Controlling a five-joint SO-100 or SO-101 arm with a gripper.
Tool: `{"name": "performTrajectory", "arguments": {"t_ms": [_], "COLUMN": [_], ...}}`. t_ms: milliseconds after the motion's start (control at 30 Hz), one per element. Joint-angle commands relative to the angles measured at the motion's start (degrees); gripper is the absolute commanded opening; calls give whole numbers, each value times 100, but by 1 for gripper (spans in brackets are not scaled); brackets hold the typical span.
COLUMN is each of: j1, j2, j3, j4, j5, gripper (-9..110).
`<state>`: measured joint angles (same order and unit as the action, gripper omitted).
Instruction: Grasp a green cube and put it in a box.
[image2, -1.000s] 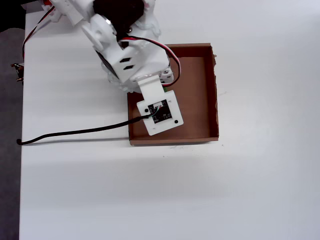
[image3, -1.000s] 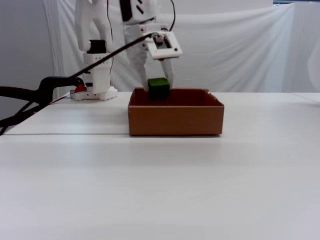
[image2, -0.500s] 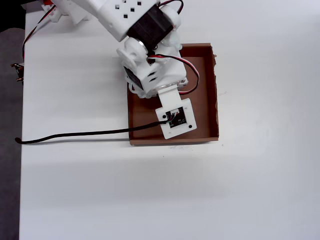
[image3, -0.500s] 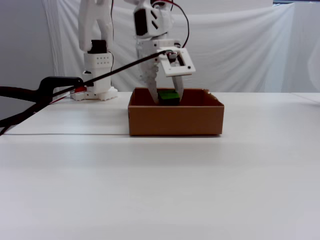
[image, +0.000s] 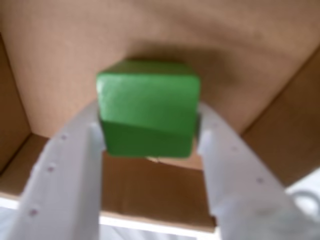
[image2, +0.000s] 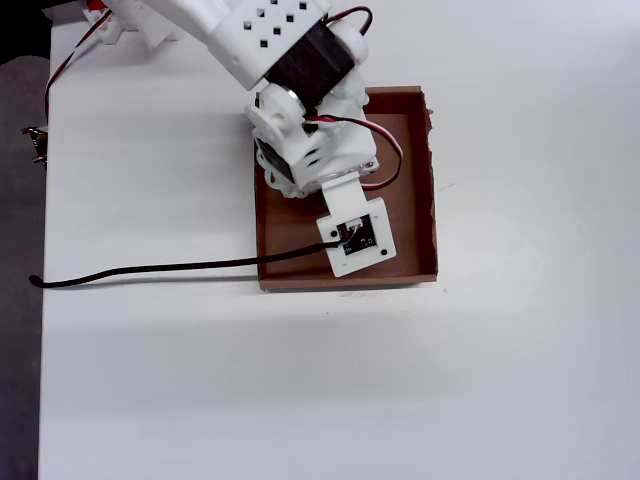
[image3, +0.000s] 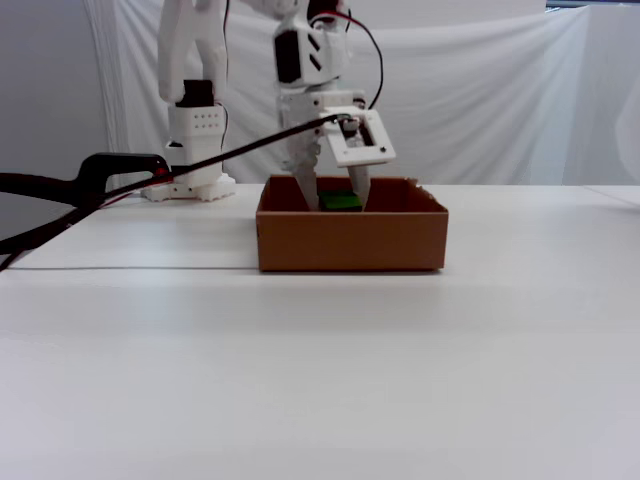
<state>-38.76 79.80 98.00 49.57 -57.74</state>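
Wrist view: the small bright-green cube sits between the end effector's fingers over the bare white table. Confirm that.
Wrong surface. In the wrist view the small bright-green cube sits between the end effector fingers over the brown cardboard box floor, not bare table.

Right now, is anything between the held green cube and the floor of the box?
Nothing visible. In the wrist view the gripper is shut on the green cube, and only bare cardboard of the box shows around and below it. The fixed view shows the cube already sunk below the box rim.
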Motion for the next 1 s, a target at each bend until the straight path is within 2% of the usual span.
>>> {"name": "performTrajectory", "arguments": {"t_ms": [0, 333, 567, 767, 967], "j1": [-114, 229, 1881, 3656, 4816], "j2": [18, 598, 2514, 4500, 6987], "j3": [-158, -88, 360, 2083, 4474], "j4": [-132, -158, 527, 598, 668], "j5": [44, 62, 123, 281, 756], "gripper": [14, 21, 22, 22, 22]}}
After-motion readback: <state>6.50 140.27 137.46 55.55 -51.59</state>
